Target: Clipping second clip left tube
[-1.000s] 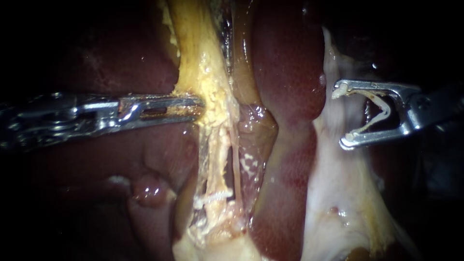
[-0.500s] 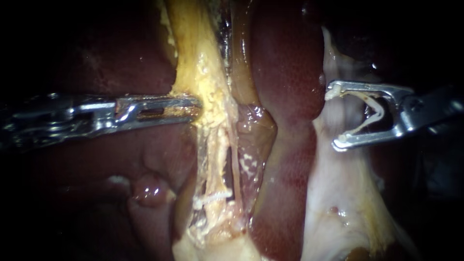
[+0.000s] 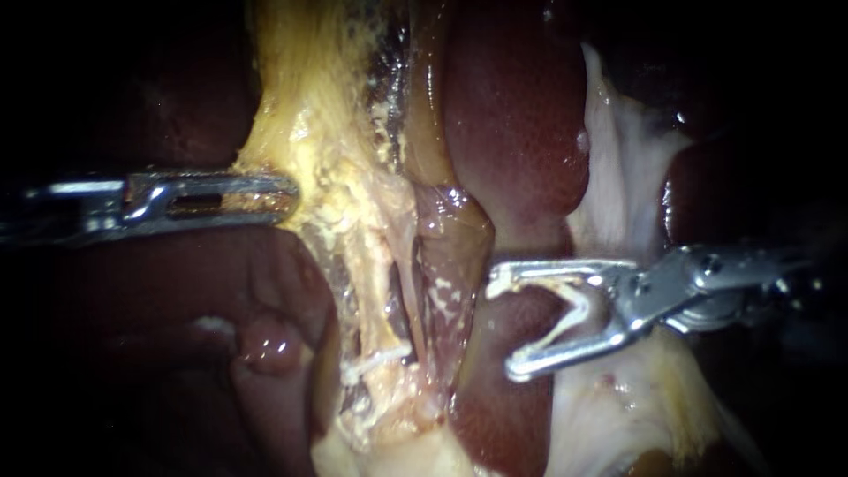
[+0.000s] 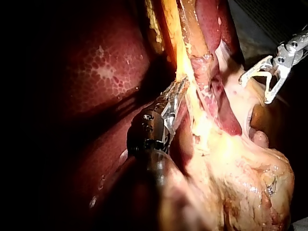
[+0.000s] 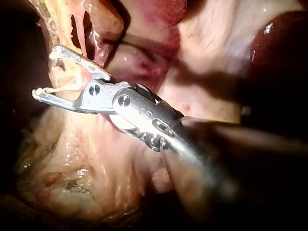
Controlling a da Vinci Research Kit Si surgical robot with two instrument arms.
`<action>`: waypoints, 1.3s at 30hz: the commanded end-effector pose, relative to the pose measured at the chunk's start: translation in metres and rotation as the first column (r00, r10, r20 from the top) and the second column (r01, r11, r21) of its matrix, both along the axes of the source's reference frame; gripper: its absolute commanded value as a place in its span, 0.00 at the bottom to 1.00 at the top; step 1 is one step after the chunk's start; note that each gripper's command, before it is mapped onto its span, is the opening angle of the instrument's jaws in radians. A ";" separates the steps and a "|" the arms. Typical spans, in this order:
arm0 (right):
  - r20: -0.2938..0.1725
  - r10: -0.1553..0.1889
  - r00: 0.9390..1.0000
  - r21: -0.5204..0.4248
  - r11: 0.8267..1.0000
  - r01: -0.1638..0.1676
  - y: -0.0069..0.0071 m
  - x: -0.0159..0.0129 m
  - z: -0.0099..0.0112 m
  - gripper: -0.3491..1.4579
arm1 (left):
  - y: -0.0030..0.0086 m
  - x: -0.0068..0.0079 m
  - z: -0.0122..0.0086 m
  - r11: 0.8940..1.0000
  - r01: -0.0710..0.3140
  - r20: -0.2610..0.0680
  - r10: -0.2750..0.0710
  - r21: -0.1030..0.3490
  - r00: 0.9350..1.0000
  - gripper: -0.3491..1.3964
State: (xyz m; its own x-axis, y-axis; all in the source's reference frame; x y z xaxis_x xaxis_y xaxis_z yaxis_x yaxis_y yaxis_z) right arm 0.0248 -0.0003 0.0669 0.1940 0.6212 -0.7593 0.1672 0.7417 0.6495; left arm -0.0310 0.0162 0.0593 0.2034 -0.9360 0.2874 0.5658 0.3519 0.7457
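The left instrument [image 3: 284,196] is seen coming in from the left, its claw closed flat on the yellowish tissue [image 3: 318,168] at the edge of the fatty band. Below that grip the left tube [image 3: 369,296] is exposed as a pale strand, crossed lower down by a placed clip [image 3: 382,358]. A thinner strand lies just beside it, though the two are perhaps not cleanly separable where the fat covers them. The right instrument [image 3: 505,327] is held over the dark liver [image 3: 521,132], apart from the tube. Its claw is spread wide, with a loaded clip [image 3: 572,309] seated against both halves and opening in a V towards the tube.
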 end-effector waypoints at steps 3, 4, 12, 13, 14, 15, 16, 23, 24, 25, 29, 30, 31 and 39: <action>0.041 -0.014 0.999 0.040 0.999 0.012 -0.0003 0.0012 0.0011 0.50 | -0.0001 0.0000 -0.0001 1.000 0.001 -0.002 -0.001 0.000 1.000 0.00; 0.049 -0.015 0.999 0.044 0.999 0.013 -0.0002 0.0015 0.0014 0.50 | -0.0001 0.0000 -0.0002 1.000 0.002 -0.003 -0.002 0.000 1.000 0.00; 0.099 -0.026 0.995 0.097 0.995 0.016 -0.0002 0.0035 0.0041 0.49 | -0.0004 -0.0002 -0.0009 1.000 0.004 0.004 -0.004 0.001 1.000 0.00; 0.102 -0.026 0.994 0.095 0.995 0.017 -0.0002 0.0038 0.0045 0.49 | -0.0004 -0.0002 -0.0010 1.000 0.004 0.004 -0.004 0.001 1.000 0.00; 0.108 -0.029 0.994 0.094 0.995 0.019 -0.0003 0.0040 0.0048 0.49 | -0.0005 -0.0002 -0.0011 1.000 0.005 0.004 -0.005 0.002 1.000 0.00; 0.113 -0.031 0.993 0.092 0.996 0.021 -0.0004 0.0042 0.0051 0.49 | -0.0005 -0.0002 -0.0011 1.000 0.003 0.005 -0.003 0.003 1.000 0.00; 0.124 -0.037 0.992 0.090 0.996 0.026 -0.0004 0.0044 0.0054 0.49 | -0.0005 -0.0003 -0.0012 1.000 0.003 0.005 -0.003 0.003 1.000 0.00; 0.162 -0.050 0.986 0.080 0.996 0.037 -0.0006 0.0054 0.0075 0.49 | -0.0007 -0.0003 -0.0016 1.000 0.004 0.009 -0.004 0.004 1.000 0.00; 0.165 -0.051 0.985 0.079 0.996 0.038 -0.0006 0.0055 0.0078 0.49 | -0.0008 -0.0004 -0.0017 1.000 0.004 0.008 -0.004 0.004 1.000 0.00; 0.170 -0.053 0.984 0.078 0.996 0.040 -0.0006 0.0056 0.0081 0.49 | -0.0008 -0.0004 -0.0018 1.000 0.005 0.008 -0.005 0.004 1.000 0.00; 0.200 -0.055 0.978 0.071 0.997 0.042 -0.0005 0.0058 0.0092 0.49 | -0.0009 -0.0004 -0.0024 1.000 0.008 0.010 -0.008 0.004 1.000 0.00; 0.204 -0.056 0.977 0.071 0.997 0.042 -0.0005 0.0058 0.0094 0.49 | -0.0010 -0.0004 -0.0025 1.000 0.008 0.010 -0.008 0.004 1.000 0.00; 0.204 -0.055 0.977 0.071 0.997 0.042 -0.0004 0.0058 0.0096 0.49 | -0.0010 -0.0005 -0.0026 1.000 0.008 0.010 -0.008 0.004 1.000 0.00; 0.221 -0.056 0.974 0.069 0.997 0.041 -0.0001 0.0068 0.0101 0.47 | -0.0014 -0.0006 -0.0032 1.000 0.007 0.012 -0.007 0.007 1.000 0.00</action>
State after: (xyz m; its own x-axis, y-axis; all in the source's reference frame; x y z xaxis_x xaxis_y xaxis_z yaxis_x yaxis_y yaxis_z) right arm 0.0317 -0.0003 0.0770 0.3851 0.6517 -0.6534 0.0485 0.6928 0.7195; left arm -0.0315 0.0148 0.0561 0.1933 -0.9396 0.2826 0.5593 0.3421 0.7551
